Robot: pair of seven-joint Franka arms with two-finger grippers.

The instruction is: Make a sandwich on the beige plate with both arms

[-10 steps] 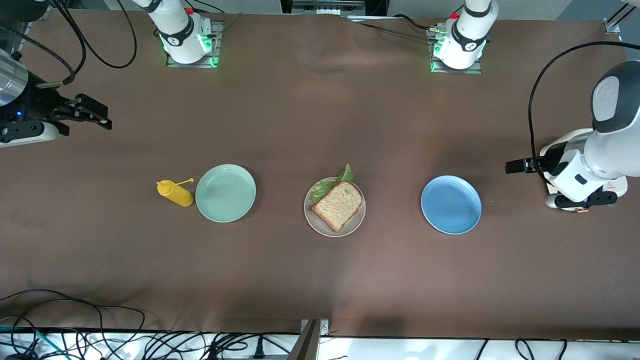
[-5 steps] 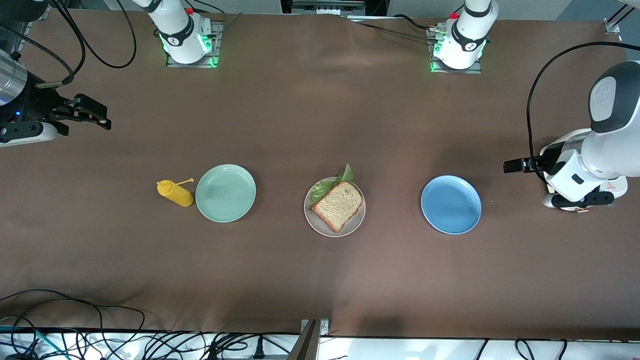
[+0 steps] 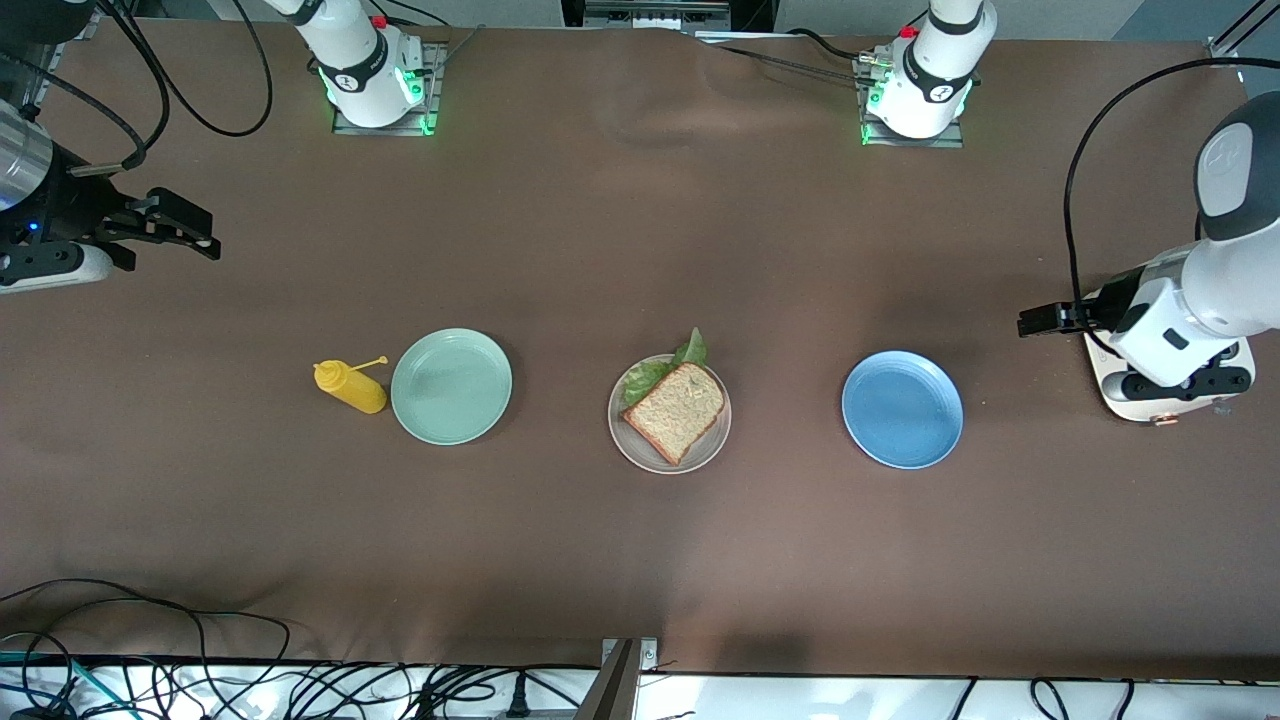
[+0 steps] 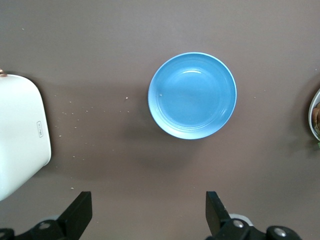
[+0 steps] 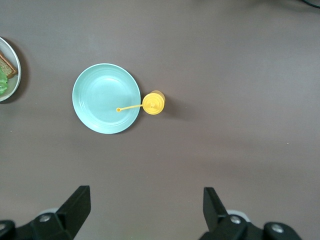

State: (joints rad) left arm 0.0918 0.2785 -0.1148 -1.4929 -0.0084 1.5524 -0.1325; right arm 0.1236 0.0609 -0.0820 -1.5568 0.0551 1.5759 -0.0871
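The sandwich [image 3: 679, 409] lies on the beige plate [image 3: 716, 441] at the table's middle: a brown bread slice on top, with green lettuce [image 3: 689, 351] sticking out at the edge farther from the front camera. The lower slice is hidden. The plate's rim also shows in the left wrist view [image 4: 316, 117] and the right wrist view [image 5: 10, 70]. My left gripper [image 3: 1035, 322] is open and empty, up in the air at the left arm's end of the table. My right gripper [image 3: 178, 228] is open and empty, up in the air at the right arm's end.
A blue plate [image 3: 902, 408] lies toward the left arm's end and a mint-green plate [image 3: 451, 385] toward the right arm's end, both bare. A yellow squeeze bottle [image 3: 351, 386] lies beside the mint-green plate. A white device [image 3: 1150, 395] sits under the left arm.
The left arm has moved only slightly. The right arm barely moved. The sandwich and plates have not moved.
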